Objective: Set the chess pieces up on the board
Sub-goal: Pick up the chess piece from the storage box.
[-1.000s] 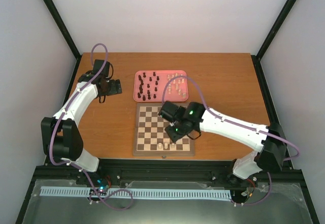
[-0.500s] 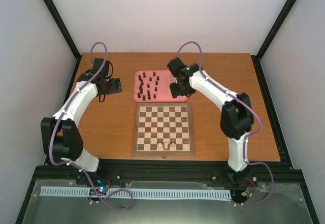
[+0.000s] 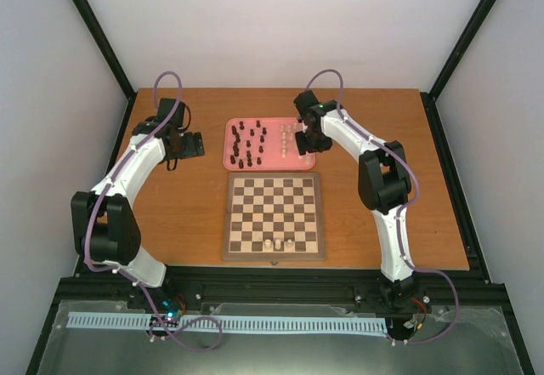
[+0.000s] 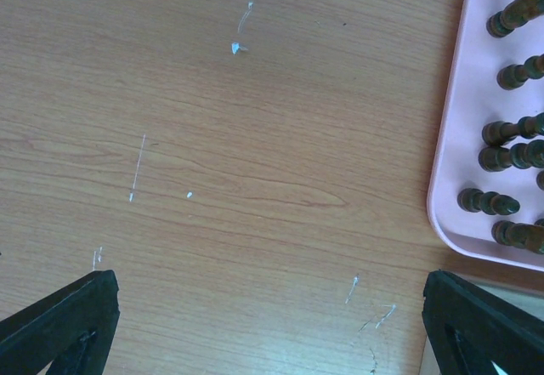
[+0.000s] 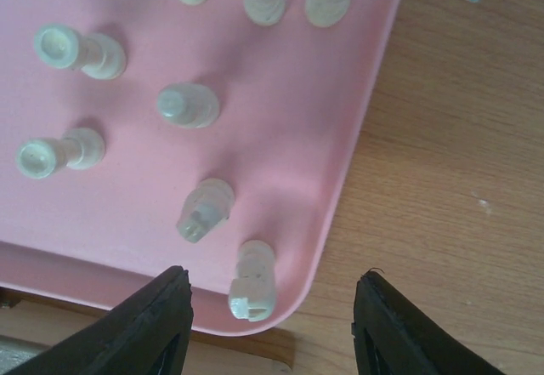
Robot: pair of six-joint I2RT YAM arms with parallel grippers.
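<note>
My right pincer (image 5: 270,294) hangs open over the pink tray's (image 5: 289,128) corner, gripping nothing; one cream piece (image 5: 253,277) stands under the gap (untouched). Left pincer (image 4: 272,307) is wide open and empty over the table (image 4: 212,137), near the dark pieces (image 4: 510,150). Three cream pieces (image 3: 278,243) stand on the board (image 3: 274,201).

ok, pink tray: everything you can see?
The pink tray is a shallow rounded rectangle, smooth like plastic, with a raised rim. It lies flat on the table just beyond the chessboard. Dark pieces stand on its left half, cream ones on its right. The right arm's open fingers hang over its right edge.
</note>
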